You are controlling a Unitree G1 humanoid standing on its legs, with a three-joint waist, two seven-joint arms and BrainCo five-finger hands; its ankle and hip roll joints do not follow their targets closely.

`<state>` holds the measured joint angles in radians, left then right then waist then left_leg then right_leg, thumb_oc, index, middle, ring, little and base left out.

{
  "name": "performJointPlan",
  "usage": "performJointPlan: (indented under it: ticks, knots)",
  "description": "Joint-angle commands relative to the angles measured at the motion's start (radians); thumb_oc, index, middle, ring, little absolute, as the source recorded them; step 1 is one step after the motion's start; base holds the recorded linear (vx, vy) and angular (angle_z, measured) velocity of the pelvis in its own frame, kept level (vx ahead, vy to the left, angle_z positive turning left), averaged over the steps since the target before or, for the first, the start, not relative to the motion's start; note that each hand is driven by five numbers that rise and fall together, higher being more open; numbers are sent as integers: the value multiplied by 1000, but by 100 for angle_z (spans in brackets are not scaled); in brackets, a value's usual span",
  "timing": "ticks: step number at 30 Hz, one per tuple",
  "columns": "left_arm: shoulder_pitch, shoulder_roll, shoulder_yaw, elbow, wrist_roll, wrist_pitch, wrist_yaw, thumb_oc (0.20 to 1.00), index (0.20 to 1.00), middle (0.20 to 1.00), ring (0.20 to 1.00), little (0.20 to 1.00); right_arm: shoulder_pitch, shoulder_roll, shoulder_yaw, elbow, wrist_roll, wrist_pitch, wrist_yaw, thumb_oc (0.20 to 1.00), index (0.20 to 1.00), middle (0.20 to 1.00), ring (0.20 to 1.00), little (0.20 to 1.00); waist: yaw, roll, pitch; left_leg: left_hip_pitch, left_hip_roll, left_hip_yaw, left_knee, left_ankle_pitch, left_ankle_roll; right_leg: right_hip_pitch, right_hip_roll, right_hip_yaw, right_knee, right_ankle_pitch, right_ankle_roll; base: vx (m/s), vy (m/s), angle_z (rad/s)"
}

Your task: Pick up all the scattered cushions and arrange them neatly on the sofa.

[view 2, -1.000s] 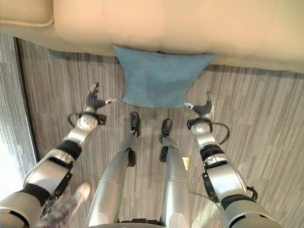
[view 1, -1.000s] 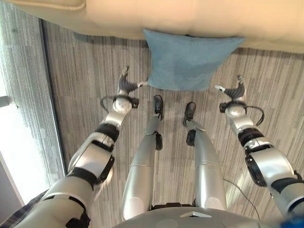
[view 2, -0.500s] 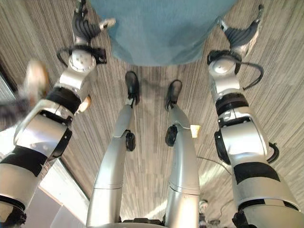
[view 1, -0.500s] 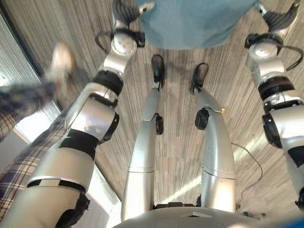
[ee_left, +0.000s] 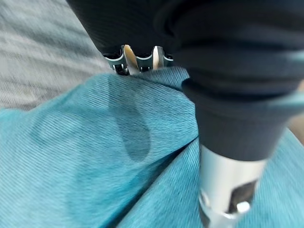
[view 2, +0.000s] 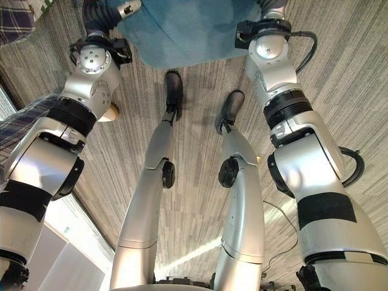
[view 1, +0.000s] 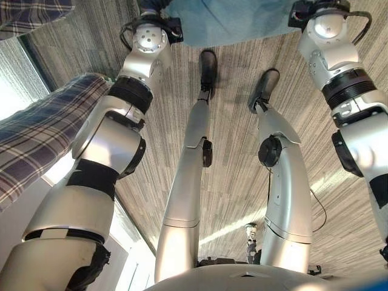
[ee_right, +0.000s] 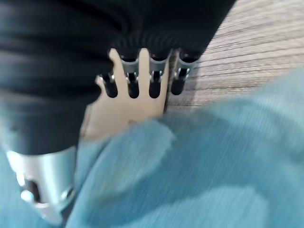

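The blue cushion [view 2: 182,30] sits between the two hands, its long axis running from one to the other. The left robot hand [ee_left: 142,59] has its fingers buried behind the cloth at one end, the right robot hand's fingers show clear of it at the other — whether either grips or merely presses, I cannot tell. Half a second ago the cushion showed lower and larger; the camera has tilted down and a plaid trouser leg is still alongside the left arm.
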<state>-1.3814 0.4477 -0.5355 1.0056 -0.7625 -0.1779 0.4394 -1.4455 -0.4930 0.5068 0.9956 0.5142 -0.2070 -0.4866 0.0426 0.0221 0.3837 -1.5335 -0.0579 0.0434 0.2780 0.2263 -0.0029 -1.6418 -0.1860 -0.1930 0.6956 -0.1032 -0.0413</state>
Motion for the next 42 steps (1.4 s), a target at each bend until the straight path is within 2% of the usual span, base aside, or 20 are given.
performJointPlan:
  ticks: [1,6,8,11,13,18,19,20,22,24,27,31,32,34,42]
  knots:
    - [35,-131,-16,-16,157,-75,-34,1000,1000,1000,1000,1000,127,56,29,32,-154,17,-84,1000,1000,1000,1000,1000,-37,-6,-175,-35,15,-36,144,-173,-60,102,29,62,-258,142,198,-44,31,-2]
    - [147,-88,32,-15,197,-67,-32,1000,1000,1000,1000,1000,238,38,-29,13,-218,36,-99,1000,1000,1000,1000,1000,-37,-5,-190,38,17,-36,83,-150,-72,171,34,46,-308,156,204,-43,8,-5]
    - [182,-101,52,-31,202,-69,-30,1000,1000,1000,1000,1000,268,41,-48,6,-228,38,-101,1000,1000,1000,1000,1000,-37,-5,-192,69,16,-38,58,-142,-77,199,34,40,-321,161,206,-61,-17,-3]
    - [301,-154,83,-75,235,-67,-40,1000,1000,1000,1000,1000,365,60,-96,-3,-244,41,-87,1000,1000,1000,1000,1000,-34,-7,-185,207,20,-43,-18,-121,-94,320,38,17,-355,165,208,-73,-38,3]
    - [482,-203,100,-111,296,-53,-65,1000,1000,1000,1000,1000,545,85,-156,-29,-278,41,-55,1000,1000,1000,1000,1000,-30,-19,-169,408,25,-60,-96,-109,-110,513,35,-20,-409,164,207,-64,-82,4]
    - [781,-225,124,-52,377,-16,-137,1000,1000,1000,1000,1000,894,135,-258,-16,-289,46,18,1000,1000,1000,1000,1000,-21,-34,-153,735,14,-71,-179,-109,-114,846,39,-75,-514,166,205,-52,-62,3]
    - [825,-232,134,-27,395,-10,-149,1000,1000,1000,1000,1000,944,152,-278,-14,-280,44,33,1000,1000,1000,1000,1000,-22,-39,-154,764,9,-67,-188,-85,-108,884,40,-91,-533,192,198,-8,14,-10]
    - [912,-238,150,4,419,3,-171,1000,1000,1000,1000,1000,1037,171,-293,0,-295,55,48,1000,1000,1000,1000,1000,-24,-42,-157,852,7,-67,-203,-92,-105,986,42,-106,-568,191,198,6,20,3]
    - [1026,-241,186,66,474,17,-199,1000,1000,1000,1000,1000,1150,194,-337,35,-284,58,81,1000,1000,1000,1000,1000,-29,-53,-173,978,9,-59,-228,-107,-102,1127,55,-119,-609,187,201,131,13,15]
    - [1094,-237,207,105,511,28,-219,1000,1000,1000,1000,1000,1215,203,-355,74,-295,70,107,1000,1000,1000,1000,1000,-29,-55,-188,1051,8,-53,-246,-113,-100,1209,64,-121,-636,186,201,172,20,10]
    - [1213,-241,293,207,574,41,-238,1000,1000,1000,1000,1000,1318,222,-366,168,-358,85,154,1000,1000,1000,1000,1000,-26,-63,-243,1192,18,-38,-296,-124,-98,1356,80,-124,-697,183,206,179,8,4]
    - [1240,-242,320,239,598,51,-247,1000,1000,1000,1000,1000,1337,221,-375,195,-373,91,175,1000,1000,1000,1000,1000,-24,-63,-268,1236,25,-27,-316,-126,-98,1397,81,-120,-718,182,207,93,-2,-5]
    - [1285,-240,357,283,655,64,-266,1000,1000,1000,1000,1000,1360,212,-377,246,-411,100,194,1000,1000,1000,1000,1000,-18,-63,-309,1307,41,-10,-346,-131,-101,1461,84,-112,-751,177,211,134,-24,-11]
    - [1312,-237,387,301,674,68,-279,1000,1000,1000,1000,1000,1378,205,-375,287,-447,111,211,1000,1000,1000,1000,1000,-13,-64,-343,1360,47,4,-357,-143,-100,1514,91,-104,-763,166,208,136,-27,-8]
    - [1334,-241,408,294,649,70,-280,1000,1000,1000,1000,1000,1393,206,-389,302,-441,115,225,1000,1000,1000,1000,1000,-8,-72,-371,1454,60,18,-365,-172,-98,1606,102,-94,-777,143,206,44,-18,-5]
